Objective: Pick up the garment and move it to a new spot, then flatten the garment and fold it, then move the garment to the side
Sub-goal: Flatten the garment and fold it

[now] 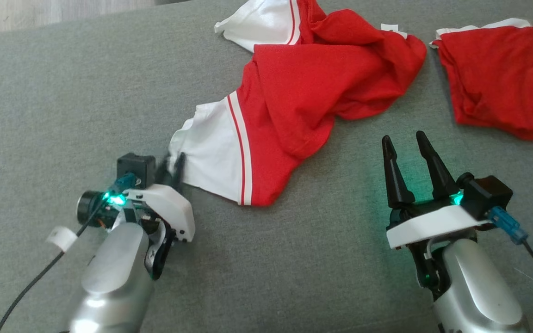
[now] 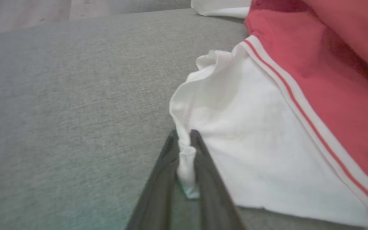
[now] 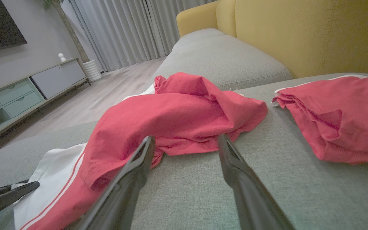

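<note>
Head view: we see the garment (image 1: 303, 92), red w/ white sleeves, lying crumpled mid-seat, its far sleeve close to the back edge of the sofa seat (image 1: 63, 115). Our L gripper (image 1: 174, 169) sits at the near white sleeve's left edge. Left wrist view shows its fingers (image 2: 203, 153) nearly closed, pinching a bunched fold of that sleeve's hem. Our R gripper (image 1: 405, 148) is over bare grey fabric near the garment's right side, fingers spread wide, holding nothing. A second red cloth (image 1: 498, 78) lies at far right, a narrow grey gap btw it & the garment. Open room: a wide stretch of seat to the left & along the near side. Surface is grey woven upholstery. Right wrist view gives the room: yellow backrest (image 3: 299, 32), pale curtains (image 3: 123, 28), wood floor (image 3: 107, 92), low cabinet (image 3: 27, 89) by the wall.
</note>
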